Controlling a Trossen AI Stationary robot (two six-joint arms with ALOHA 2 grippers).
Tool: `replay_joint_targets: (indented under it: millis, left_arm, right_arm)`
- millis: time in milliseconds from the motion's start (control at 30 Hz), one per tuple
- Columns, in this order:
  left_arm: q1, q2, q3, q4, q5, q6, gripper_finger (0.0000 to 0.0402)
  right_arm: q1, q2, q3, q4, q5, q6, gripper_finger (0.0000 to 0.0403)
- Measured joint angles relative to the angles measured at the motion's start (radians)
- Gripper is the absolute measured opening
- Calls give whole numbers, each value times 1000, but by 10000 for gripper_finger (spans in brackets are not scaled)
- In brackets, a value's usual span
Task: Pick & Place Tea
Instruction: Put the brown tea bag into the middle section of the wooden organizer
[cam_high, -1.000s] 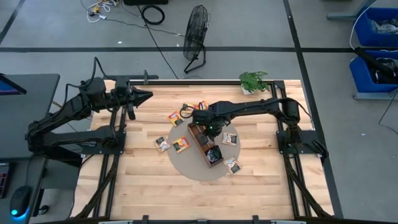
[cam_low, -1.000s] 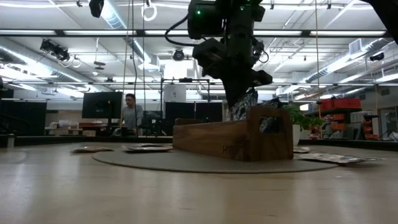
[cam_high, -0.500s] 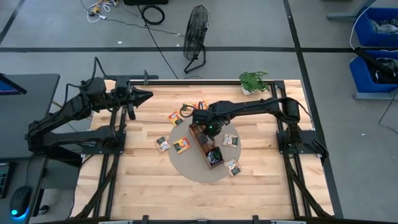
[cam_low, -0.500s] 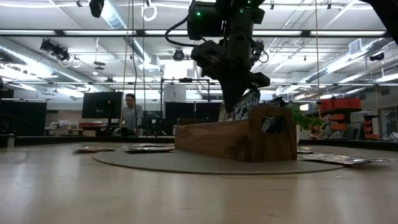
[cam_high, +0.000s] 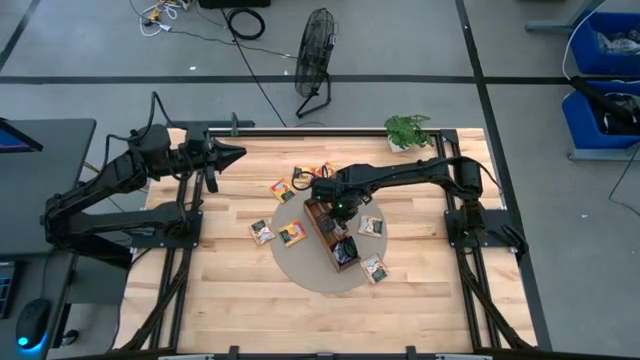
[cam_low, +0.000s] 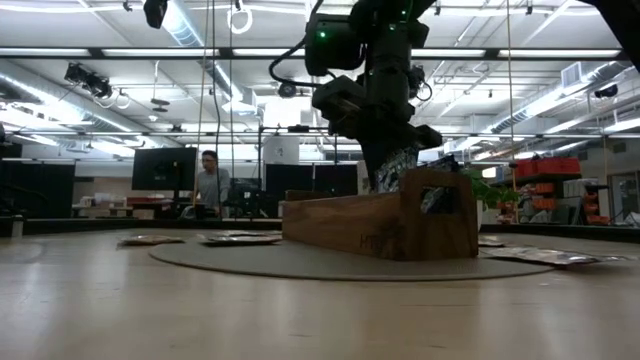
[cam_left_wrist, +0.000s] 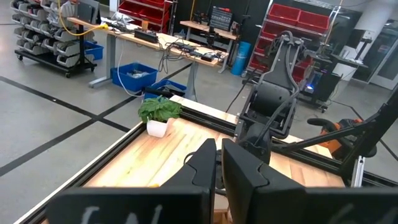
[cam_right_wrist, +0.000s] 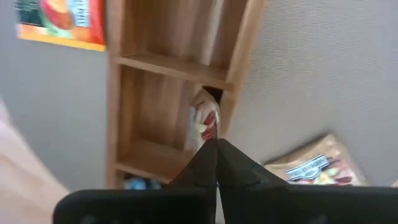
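Observation:
A long brown wooden tray (cam_high: 318, 228) lies on a round grey mat (cam_high: 300, 262) at mid-table. My right gripper (cam_high: 340, 207) points down over the tray's middle, shut on a tea sachet (cam_right_wrist: 202, 123) that stands in a compartment there. Other tea sachets lie flat around the tray, among them an orange one (cam_high: 291, 233), one on the mat (cam_high: 370, 226) and one by the near end (cam_high: 375, 267). Dark sachets (cam_high: 345, 248) fill a compartment nearer the tray's near end. My left gripper (cam_high: 235, 155) hangs shut and level at the far left, holding nothing. My right gripper pinches the sachet's upper edge (cam_right_wrist: 205, 134) between its two fingertips, from above and pointing steeply down. The sachet stands on edge below the fingers, inside the tray compartment close to the tray's side wall (cam_right_wrist: 231, 102). Its lower end is hidden in the compartment.
A small potted plant (cam_high: 408, 130) stands at the table's far right corner. More sachets (cam_high: 300, 178) lie on bare wood beyond the mat's far edge. A fan (cam_high: 315, 60) stands on the floor behind the table. A person (cam_low: 210, 180) is far off in the room.
My right gripper has sunk a little toward the tray, still shut on the sachet, which now sits lower in the compartment.

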Motion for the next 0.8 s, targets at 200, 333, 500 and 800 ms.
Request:
replay_joint_targets:
  millis: [200, 333, 500, 800]
  left_arm:
    - [0, 0, 0, 0, 0, 0, 28]
    - [0, 0, 0, -1, 0, 0, 28]
    - [0, 0, 0, -5, 0, 0, 28]
    - [0, 0, 0, -5, -4, 12, 28]
  right_arm:
    - [15, -1, -5, 39, 8, 8, 15]
    - [14, -1, -6, 34, 16, 14, 33]
    - [13, -7, -6, 19, 18, 2, 76]
    - [32, -154, -7, 47, 139, -64, 157]
